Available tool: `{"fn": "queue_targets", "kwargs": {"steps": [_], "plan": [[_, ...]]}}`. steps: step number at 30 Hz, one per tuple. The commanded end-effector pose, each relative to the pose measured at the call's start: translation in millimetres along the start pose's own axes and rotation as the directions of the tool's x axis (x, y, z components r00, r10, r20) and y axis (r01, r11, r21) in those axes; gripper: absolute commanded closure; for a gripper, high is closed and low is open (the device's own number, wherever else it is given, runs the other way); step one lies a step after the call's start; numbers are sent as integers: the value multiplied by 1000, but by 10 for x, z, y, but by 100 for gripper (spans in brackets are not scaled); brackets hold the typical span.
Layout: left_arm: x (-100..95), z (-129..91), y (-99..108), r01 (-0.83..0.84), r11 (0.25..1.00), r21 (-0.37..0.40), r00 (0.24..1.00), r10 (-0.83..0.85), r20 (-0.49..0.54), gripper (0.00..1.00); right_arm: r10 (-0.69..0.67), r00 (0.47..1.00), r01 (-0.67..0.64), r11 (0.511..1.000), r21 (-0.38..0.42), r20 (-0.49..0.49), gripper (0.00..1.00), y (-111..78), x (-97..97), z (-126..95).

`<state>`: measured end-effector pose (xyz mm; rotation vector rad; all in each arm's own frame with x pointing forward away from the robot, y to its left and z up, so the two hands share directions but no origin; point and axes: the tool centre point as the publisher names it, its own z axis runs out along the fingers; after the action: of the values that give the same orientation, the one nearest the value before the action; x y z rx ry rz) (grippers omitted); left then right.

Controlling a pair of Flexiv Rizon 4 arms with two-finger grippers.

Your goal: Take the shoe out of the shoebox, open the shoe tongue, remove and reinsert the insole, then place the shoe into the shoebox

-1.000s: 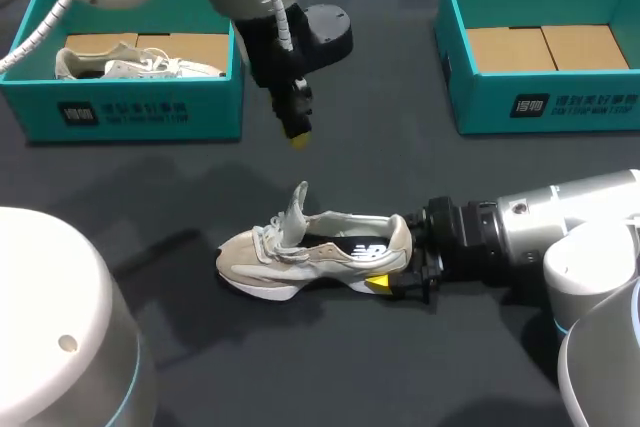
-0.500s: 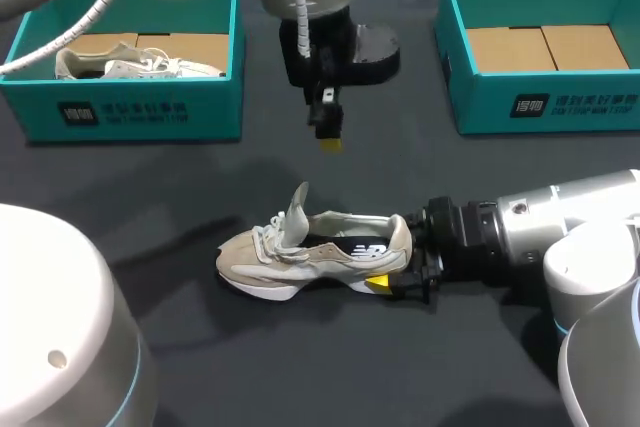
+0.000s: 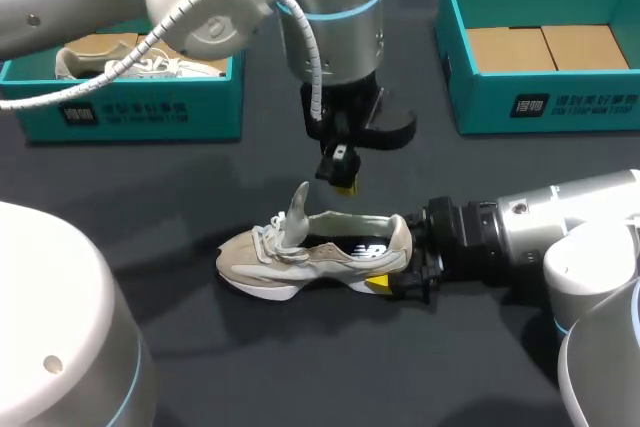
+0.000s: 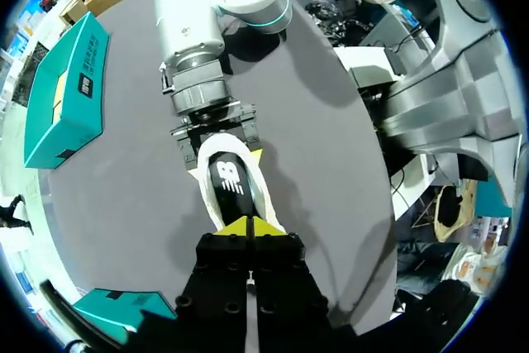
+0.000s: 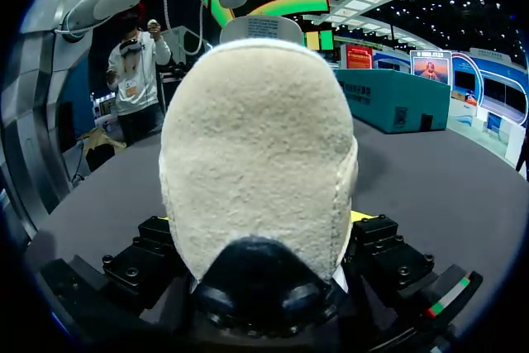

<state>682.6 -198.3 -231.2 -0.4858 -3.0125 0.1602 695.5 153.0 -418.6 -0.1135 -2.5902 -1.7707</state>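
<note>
The beige shoe (image 3: 300, 255) lies on its sole mid-table, tongue (image 3: 297, 209) standing upright, black insole (image 4: 229, 184) showing inside. My right gripper (image 3: 388, 269) comes in from the right and is shut on the shoe's heel (image 5: 258, 155), one finger on each side. Just above the shoe opening, behind the tongue, my left gripper (image 3: 344, 181) hangs shut and holds nothing. In the left wrist view its yellow tips (image 4: 248, 226) meet over the insole, with the right gripper (image 4: 221, 140) beyond at the heel.
A teal shoebox (image 3: 130, 115) at the back left holds a second pale shoe (image 3: 135, 64). Another teal shoebox (image 3: 545, 105) at the back right shows only its cardboard floor. My left arm's elbow (image 3: 60, 327) bulks at the front left.
My left arm has swung right and down from beside the left box to just over the shoe opening, its fingers closing. Shoe and right gripper have stayed put.
</note>
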Motion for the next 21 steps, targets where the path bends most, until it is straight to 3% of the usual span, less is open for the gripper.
{"fn": "queue_targets", "kwargs": {"steps": [1,5,9,13,21], "plan": [[14,51,10,0,1000,3,1000,0,4,100,1,1000,-1,1000,3,1,100,-17,-6,18],[14,51,10,0,1000,3,1000,0,4,100,1,1000,-1,1000,3,1,100,-17,-6,18],[-20,424,-103,-1,999,-37,999,-1,-42,100,1,1000,-1,1000,3,1,100,-17,-6,18],[-79,727,-110,27,1000,-14,992,-29,-125,100,1,1000,-1,1000,3,1,100,-17,-6,18],[-79,727,-110,27,1000,-14,992,-29,-125,100,1,1000,-1,1000,3,1,100,-17,-6,18]]}}
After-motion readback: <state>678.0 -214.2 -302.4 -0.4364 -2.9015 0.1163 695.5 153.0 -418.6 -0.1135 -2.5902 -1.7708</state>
